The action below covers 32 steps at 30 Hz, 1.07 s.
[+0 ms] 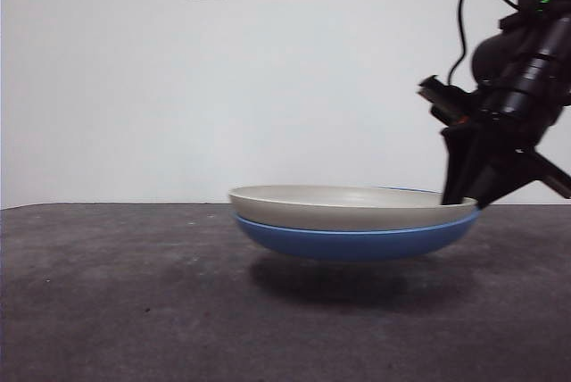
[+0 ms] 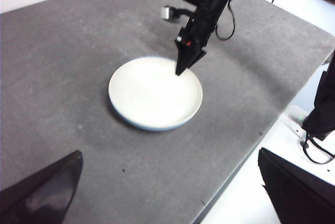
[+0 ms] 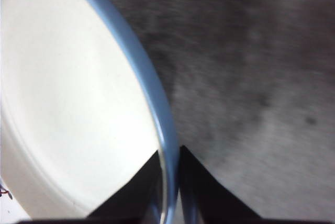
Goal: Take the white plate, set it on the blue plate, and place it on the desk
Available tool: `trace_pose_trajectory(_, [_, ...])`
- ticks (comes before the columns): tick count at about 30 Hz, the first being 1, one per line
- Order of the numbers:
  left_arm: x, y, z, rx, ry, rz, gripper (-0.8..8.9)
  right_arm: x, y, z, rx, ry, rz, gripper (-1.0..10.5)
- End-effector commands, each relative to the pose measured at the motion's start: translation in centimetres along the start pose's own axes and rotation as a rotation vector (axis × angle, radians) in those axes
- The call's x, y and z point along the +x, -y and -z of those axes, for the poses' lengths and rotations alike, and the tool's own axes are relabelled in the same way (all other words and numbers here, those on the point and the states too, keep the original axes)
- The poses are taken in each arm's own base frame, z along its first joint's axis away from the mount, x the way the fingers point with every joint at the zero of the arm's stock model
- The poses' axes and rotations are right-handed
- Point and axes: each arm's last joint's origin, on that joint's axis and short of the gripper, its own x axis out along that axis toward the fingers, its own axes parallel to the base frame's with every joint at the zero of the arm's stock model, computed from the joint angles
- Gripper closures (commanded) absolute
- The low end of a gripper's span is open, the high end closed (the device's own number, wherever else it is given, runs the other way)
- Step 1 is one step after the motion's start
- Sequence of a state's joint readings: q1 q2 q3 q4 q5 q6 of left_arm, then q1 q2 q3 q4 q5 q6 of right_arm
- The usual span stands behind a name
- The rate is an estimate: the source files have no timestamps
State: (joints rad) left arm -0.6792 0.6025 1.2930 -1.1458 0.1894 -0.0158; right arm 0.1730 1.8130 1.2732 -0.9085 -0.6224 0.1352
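Stacked plates up front: white plate (image 1: 348, 205) nested in the blue plate (image 1: 357, 244), both lifted clear above the table (image 1: 134, 311). Right claw (image 3: 168, 182) pinches their rims; left claw (image 2: 167, 192) waits wide open.

Right gripper (image 3: 170, 182) pinches stacked rims — white plate (image 3: 68, 114) inside blue plate (image 3: 159, 114).

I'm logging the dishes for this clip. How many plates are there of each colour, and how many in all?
Cream-white matte round plate: 1, nested in the blue one.
Glossy blue round plate: 1, lifted off the dark grey desk with its rim clamped between the jaws of the right gripper.
Total: 2 plates.
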Motion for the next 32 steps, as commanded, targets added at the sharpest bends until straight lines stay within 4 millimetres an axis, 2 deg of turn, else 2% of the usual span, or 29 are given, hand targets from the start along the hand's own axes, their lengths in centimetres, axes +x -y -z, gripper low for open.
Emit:
trace_pose_trajectory(1, [-0.2, 0.1, -0.4, 0.014, 0.026, 0.009, 2.47, 0.6, -1.3, -0.5, -0.002, 0.012, -0.020, 9.4])
trace_pose_trajectory(5, [-0.2, 0.1, -0.4, 0.014, 0.026, 0.008, 2.47, 1.5, -2.7, -0.8, -0.023, 0.035, -0.032, 9.4])
trace_pose_trajectory(9, [-0.2, 0.1, -0.4, 0.014, 0.025, 0.009, 2.47, 2.4, -3.3, -1.0, -0.015, 0.044, -0.042, 9.4])
trace_pose_trajectory(17, [-0.2, 0.1, -0.4, 0.013, 0.024, 0.009, 2.47, 4.4, -3.3, -1.3, 0.000, 0.006, -0.034, 9.4])
trace_pose_trajectory(32, [-0.2, 0.1, -0.4, 0.012, 0.023, 0.009, 2.47, 6.6, -2.0, -1.7, 0.019, -0.041, -0.019, 9.4])
